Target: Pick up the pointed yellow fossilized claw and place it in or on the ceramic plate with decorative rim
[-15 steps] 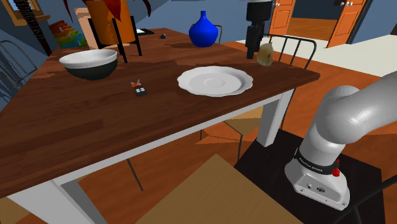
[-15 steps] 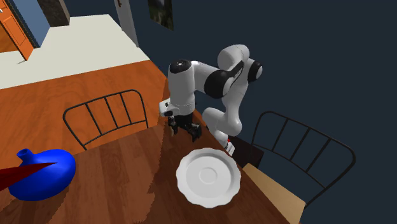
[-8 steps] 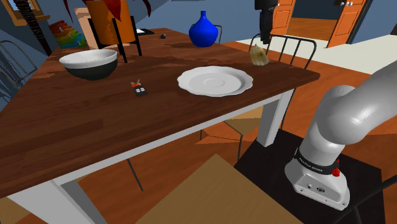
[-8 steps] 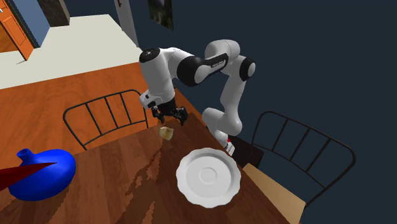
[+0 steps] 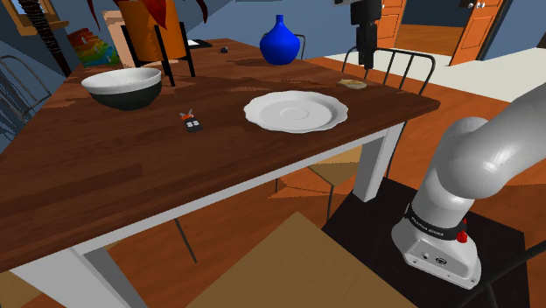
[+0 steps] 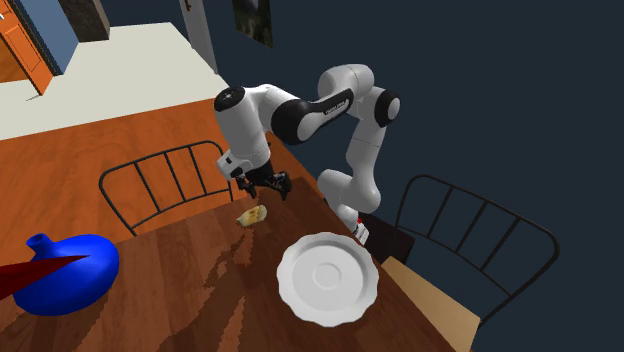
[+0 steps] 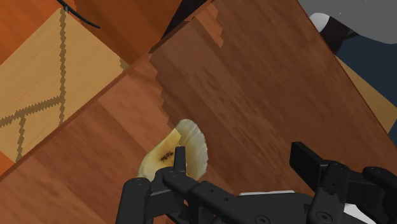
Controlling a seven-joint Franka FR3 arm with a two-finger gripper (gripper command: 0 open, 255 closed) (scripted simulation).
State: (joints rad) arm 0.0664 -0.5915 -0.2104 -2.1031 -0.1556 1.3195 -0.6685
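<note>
since the earlier frame the pale yellow pointed claw [image 5: 353,84] had dropped from the black two-finger gripper [image 5: 366,59] and lay flat on the dark wooden table [image 5: 175,175], near the white scallop-rimmed plate [image 5: 296,112] but off it. the gripper hung open and empty just above; grasping and placing both remained.

Even, medium-bright render light. No glare, no blur, sharp from near to far, no distortion at the edges. Shoulder view: wooden table [image 5: 131,184] shows a paler sheen on its far side; blue vase [image 5: 280,42] and grey arm link [image 5: 490,162] are smoothly shaded; white plate [image 5: 255,112] is bright with soft shading at the rim. Second exterior view: dim navy wall [image 6: 480,100], stair-stepped shadow edges on the tabletop left of the plate. Wrist view: jagged shadow edge runs across the wood.
</note>
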